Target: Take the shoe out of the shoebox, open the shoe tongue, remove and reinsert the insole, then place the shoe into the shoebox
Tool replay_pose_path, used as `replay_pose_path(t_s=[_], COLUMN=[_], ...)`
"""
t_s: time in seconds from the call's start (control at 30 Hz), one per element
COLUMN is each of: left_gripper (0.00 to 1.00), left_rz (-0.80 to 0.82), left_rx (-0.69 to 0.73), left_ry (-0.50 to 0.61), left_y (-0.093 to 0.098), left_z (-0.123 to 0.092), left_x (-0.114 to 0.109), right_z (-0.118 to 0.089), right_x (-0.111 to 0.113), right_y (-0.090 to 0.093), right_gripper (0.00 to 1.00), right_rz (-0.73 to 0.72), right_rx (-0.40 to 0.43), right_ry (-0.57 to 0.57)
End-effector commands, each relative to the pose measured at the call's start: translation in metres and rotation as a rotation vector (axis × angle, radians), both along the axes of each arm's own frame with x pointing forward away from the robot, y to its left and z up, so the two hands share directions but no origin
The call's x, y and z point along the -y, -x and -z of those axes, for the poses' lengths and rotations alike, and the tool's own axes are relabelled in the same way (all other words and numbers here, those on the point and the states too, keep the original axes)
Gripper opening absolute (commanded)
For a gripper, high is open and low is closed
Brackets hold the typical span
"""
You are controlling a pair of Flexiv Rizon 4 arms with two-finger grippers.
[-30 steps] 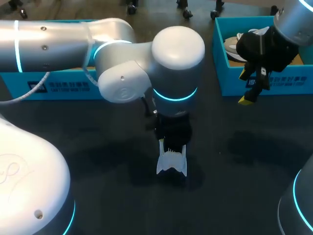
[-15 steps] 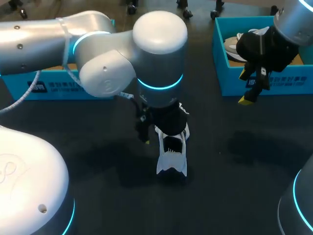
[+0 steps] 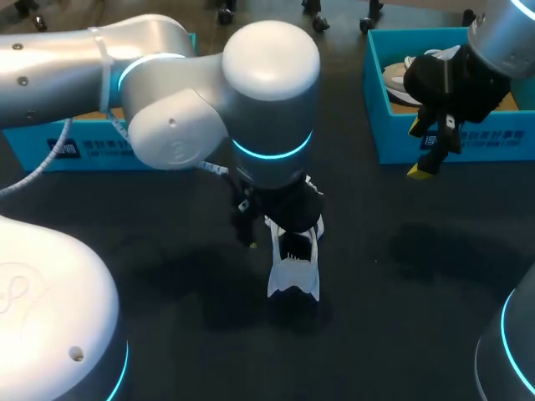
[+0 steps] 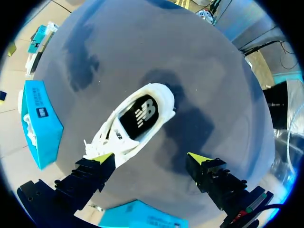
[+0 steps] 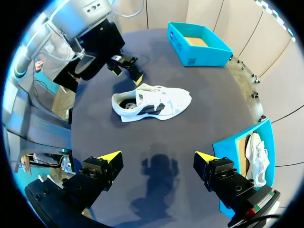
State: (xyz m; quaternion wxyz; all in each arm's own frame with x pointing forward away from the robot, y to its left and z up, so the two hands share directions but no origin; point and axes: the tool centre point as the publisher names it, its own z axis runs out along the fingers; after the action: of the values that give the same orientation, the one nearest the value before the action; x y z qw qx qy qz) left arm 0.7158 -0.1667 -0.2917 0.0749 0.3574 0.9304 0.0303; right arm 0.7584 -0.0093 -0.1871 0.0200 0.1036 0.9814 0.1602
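Shoe [image 4: 137, 118] beneath spread left claw [image 4: 151, 158]

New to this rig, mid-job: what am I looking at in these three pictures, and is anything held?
A two-armed robot sits at a dark table. The wide picture looks down from above and behind; the round ones come from each wrist. A white shoe lies on the table. The left gripper hangs over it, open, empty. The right gripper, also open and empty, is near a blue shoebox holding a second shoe. The other shoebox stands empty.
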Motion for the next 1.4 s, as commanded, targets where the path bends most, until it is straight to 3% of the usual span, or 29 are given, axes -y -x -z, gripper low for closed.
replay_pose_path(t_s=[0.03, 0.3, 0.87, 1.4], left_gripper=[1.00, 1.00, 1.00, 1.00], left_rz=[-0.224, -0.492, -0.438, -0.511], left_rx=[0.001, 0.020, 0.003, 0.006], left_ry=[0.041, 0.060, 0.118, 0.147], left_y=[0.000, 0.014, 0.071, 0.075], left_z=[-0.004, 0.001, 0.019, 0.072], left_x=[0.002, -0.001, 0.025, 0.045], right_z=[0.001, 0.001, 0.001, 0.001], right_x=[-0.001, -0.001, -0.001, -0.001], right_y=[-0.001, -0.001, -0.001, -0.001], right_gripper=[1.00, 1.00, 1.00, 1.00], right_rz=[0.001, 0.001, 0.001, 0.001], right_rx=[-0.001, -0.001, -0.001, -0.001], right_ry=[0.002, 0.002, 0.002, 0.002])
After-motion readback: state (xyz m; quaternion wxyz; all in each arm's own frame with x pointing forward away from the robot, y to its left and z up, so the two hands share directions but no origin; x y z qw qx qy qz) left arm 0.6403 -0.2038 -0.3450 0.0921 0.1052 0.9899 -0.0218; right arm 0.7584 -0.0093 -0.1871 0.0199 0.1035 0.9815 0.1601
